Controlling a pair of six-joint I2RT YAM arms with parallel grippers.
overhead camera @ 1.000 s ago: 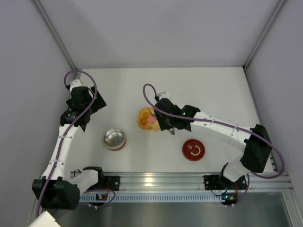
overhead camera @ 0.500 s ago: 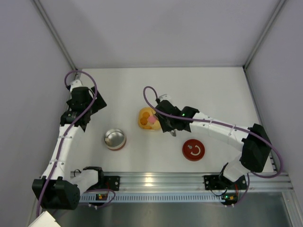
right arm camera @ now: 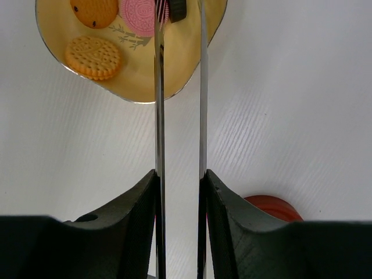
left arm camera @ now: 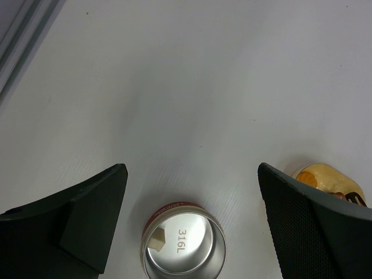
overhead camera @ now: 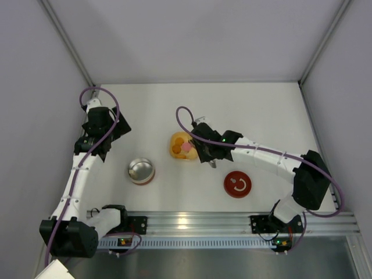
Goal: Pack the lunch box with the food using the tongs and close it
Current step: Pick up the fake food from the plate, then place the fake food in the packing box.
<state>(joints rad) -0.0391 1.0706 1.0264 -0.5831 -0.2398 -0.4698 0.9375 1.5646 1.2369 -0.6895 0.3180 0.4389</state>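
Over the last second my right gripper point(overhead camera: 206, 152) has crept closer over the yellow rounded-square dish point(overhead camera: 181, 146), narrowing its squeeze. From above, the small round silver lunch box with the red band point(overhead camera: 141, 171) sits left of that dish, nearer the left gripper point(overhead camera: 102, 131). In the left wrist view those jaws stand wide and empty, with the lunch box lidless between them. In the right wrist view, my fingers pinch the long thin silver metal tongs point(right arm camera: 160, 116). The arms run straight ahead into the dish, and the tips seem to bracket the dark brown piece point(right arm camera: 176, 8) beside the pink piece point(right arm camera: 139, 14).
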